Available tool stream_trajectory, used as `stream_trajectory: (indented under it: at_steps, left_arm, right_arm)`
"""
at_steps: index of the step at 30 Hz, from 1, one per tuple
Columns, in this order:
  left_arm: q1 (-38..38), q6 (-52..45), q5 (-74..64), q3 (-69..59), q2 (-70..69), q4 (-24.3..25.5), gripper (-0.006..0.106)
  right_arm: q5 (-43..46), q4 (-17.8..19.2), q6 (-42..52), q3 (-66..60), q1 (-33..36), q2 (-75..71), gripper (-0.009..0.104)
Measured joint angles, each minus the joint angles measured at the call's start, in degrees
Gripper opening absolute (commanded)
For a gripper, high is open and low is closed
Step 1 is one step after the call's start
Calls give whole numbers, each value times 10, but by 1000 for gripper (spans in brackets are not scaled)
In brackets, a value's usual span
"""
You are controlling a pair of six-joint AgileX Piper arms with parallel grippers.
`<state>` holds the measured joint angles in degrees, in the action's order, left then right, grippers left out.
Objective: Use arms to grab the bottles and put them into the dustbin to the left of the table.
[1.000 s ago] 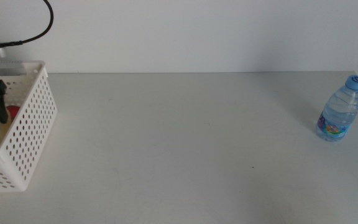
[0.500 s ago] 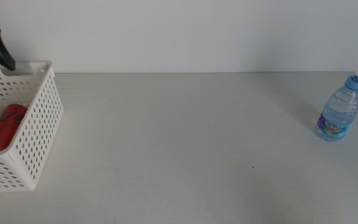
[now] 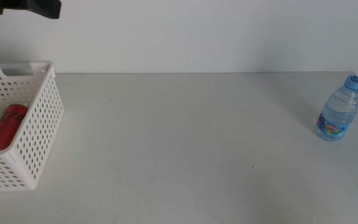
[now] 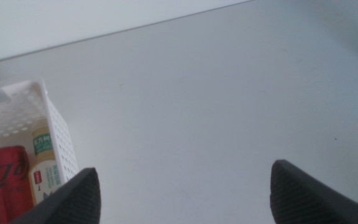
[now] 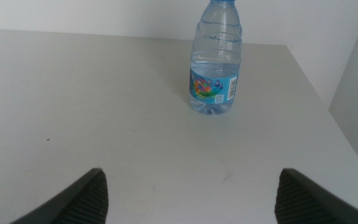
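The dustbin (image 3: 35, 134), a white perforated basket, stands at the table's left end. A red can (image 3: 5, 127) lies inside it. In the left wrist view the can (image 4: 8, 183) lies beside a pale-yellow tea bottle (image 4: 42, 165) in the dustbin (image 4: 55, 127). My left gripper (image 3: 47, 9) hangs high above the dustbin's far rim, and its jaws (image 4: 185, 196) are open with nothing between them. A clear water bottle (image 3: 339, 111) with a blue cap stands upright at the far right. My right gripper (image 5: 188, 199) is open and empty, a short way in front of that bottle (image 5: 215, 62).
The light-grey table (image 3: 185, 143) stretches bare between dustbin and water bottle. The bottle stands close to the table's right edge (image 5: 319, 93). A white wall runs behind the table.
My left gripper has risen out of the dustbin to the top of the middle view, empty. The tea bottle it held stays in the dustbin. The water bottle has not moved.
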<state>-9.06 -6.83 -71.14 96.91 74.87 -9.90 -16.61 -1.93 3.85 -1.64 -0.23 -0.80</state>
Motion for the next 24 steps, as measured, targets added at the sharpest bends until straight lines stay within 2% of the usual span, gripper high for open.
stream_trajectory:
  at_steps: [5,8,14,20,24]
  left_arm:
    - [-129,44,-10,2,-40,83,94]
    - [-189,47,-13,2,-45,105,94]
    - [-253,48,13,-53,-84,108,94]
    - [-254,48,98,-227,-207,109,94]
    - [-254,48,165,-369,-311,77,94]
  right_arm:
    - [0,0,0,0,0,0,78]
    - [0,0,0,0,0,0,78]
    - [0,0,0,0,0,0,78]
    - [0,0,0,0,0,0,78]
    - [0,0,0,0,0,0,78]
